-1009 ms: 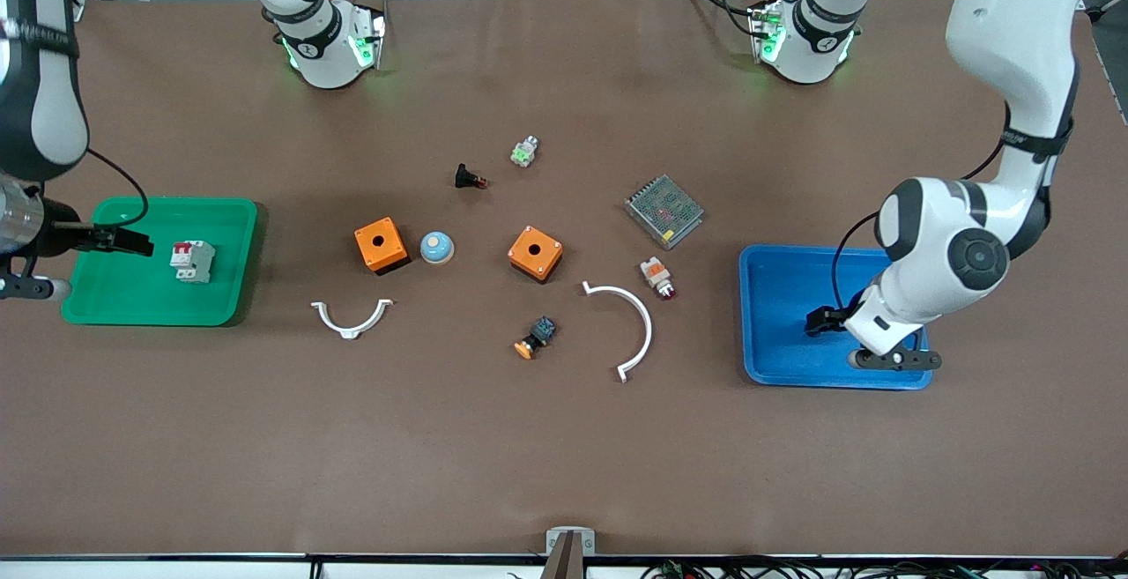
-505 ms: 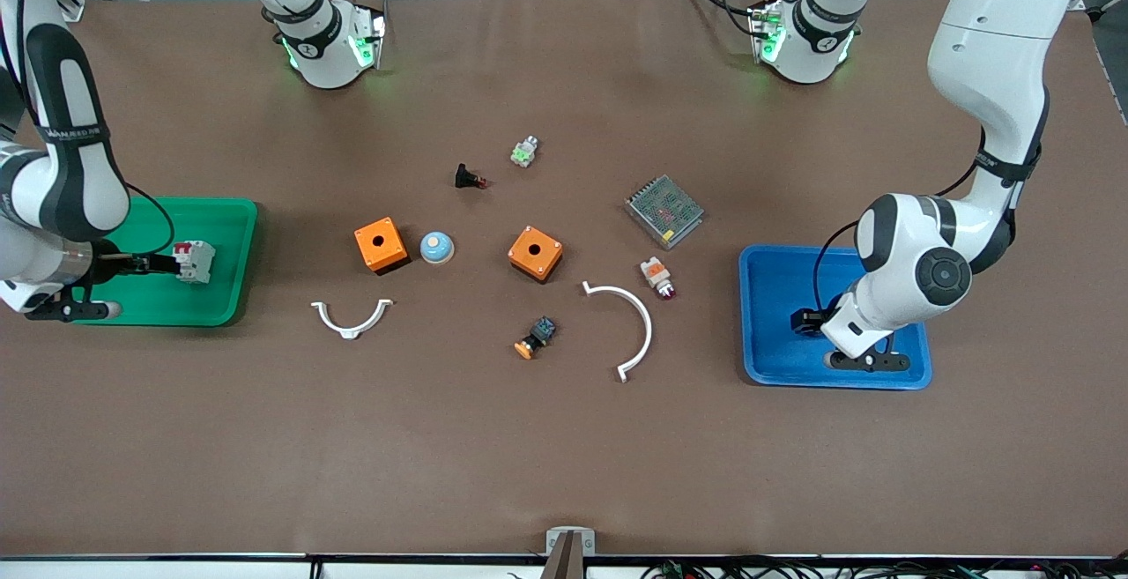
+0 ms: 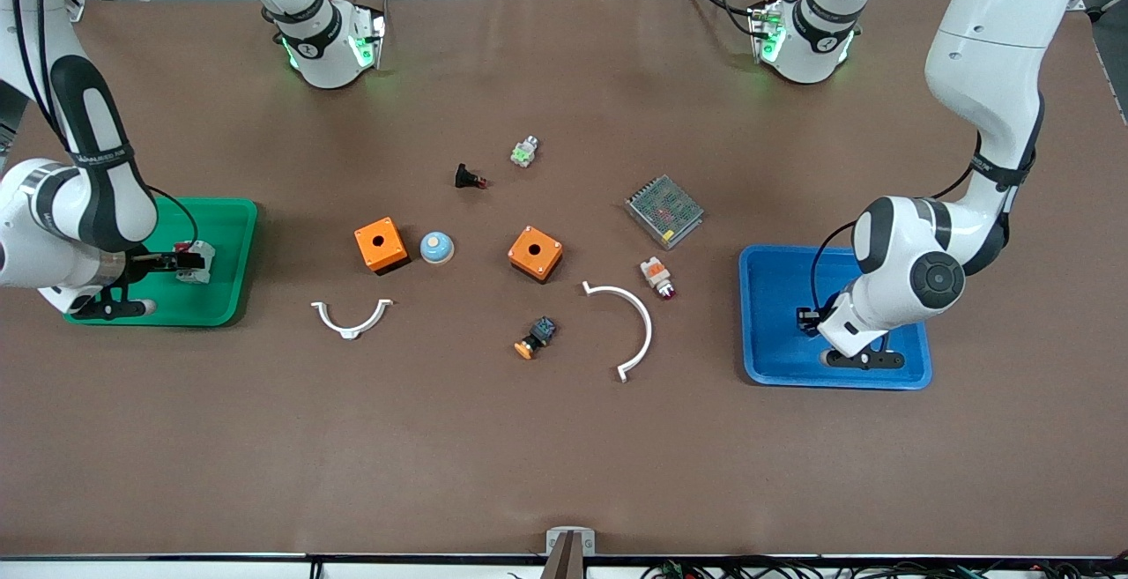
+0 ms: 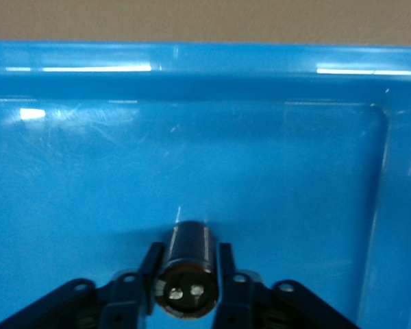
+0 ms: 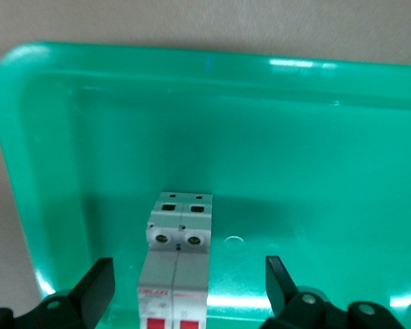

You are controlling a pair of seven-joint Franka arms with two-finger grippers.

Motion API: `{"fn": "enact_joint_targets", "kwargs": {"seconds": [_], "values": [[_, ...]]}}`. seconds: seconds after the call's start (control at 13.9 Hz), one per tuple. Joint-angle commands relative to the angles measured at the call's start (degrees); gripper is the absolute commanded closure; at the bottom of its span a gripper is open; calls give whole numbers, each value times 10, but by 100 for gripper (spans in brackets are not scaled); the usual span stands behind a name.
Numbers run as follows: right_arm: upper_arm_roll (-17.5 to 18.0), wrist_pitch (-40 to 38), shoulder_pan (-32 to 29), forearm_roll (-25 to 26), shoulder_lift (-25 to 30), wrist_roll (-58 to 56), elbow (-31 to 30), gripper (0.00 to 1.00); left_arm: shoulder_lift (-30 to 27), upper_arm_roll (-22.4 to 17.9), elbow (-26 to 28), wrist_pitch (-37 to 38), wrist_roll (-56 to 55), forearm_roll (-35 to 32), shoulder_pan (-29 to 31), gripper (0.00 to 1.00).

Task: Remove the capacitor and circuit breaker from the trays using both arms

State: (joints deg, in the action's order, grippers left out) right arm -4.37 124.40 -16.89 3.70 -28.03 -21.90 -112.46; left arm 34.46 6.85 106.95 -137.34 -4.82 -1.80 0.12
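Observation:
The capacitor [image 4: 188, 243], a small black cylinder, sits between the fingers of my left gripper [image 4: 187, 259], which is shut on it low over the floor of the blue tray [image 4: 192, 137]. In the front view the left gripper [image 3: 806, 319] is inside the blue tray [image 3: 775, 279]; the capacitor is hidden there. The breaker [image 5: 178, 236], light grey with red levers, lies in the green tray [image 5: 294, 137]. My right gripper [image 5: 188, 271] is open, one finger on each side of the breaker and clear of it. In the front view the right gripper [image 3: 174, 259] is at the breaker [image 3: 202, 262] in the green tray [image 3: 220, 297].
Between the trays lie two orange boxes [image 3: 381, 244] [image 3: 535, 253], a blue dome [image 3: 436, 248], two white arcs [image 3: 352, 319] [image 3: 630, 328], a mesh-topped metal box [image 3: 664, 211], a white-orange lamp [image 3: 657, 277], an orange-capped button [image 3: 536, 337] and a black part [image 3: 469, 178].
My right gripper has moved across the green tray to the breaker and now straddles it. My left gripper has shifted slightly within the blue tray, toward the table's middle.

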Motion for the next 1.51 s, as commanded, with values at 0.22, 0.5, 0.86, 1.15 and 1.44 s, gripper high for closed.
{"fn": "enact_joint_targets", "kwargs": {"seconds": [0.22,0.5,0.86,1.15,1.44], "values": [[13,17,-17,2,6,-16,-14,76,-55,25,-21,63,-8,-3,-6,100],[15,9,-10,1,11,-10,-7,95,-84,121,-24,106,-139,-9,-14,100],[23,-95,19,-92,36,25,50,94,-69,133,-24,99,-363,-12,-158,100],[23,-143,99,-105,62,174,68,94,-27,133,-22,57,-465,-12,-233,99],[23,-137,201,-119,71,355,73,94,14,132,-20,27,-491,-12,-258,92]]}}
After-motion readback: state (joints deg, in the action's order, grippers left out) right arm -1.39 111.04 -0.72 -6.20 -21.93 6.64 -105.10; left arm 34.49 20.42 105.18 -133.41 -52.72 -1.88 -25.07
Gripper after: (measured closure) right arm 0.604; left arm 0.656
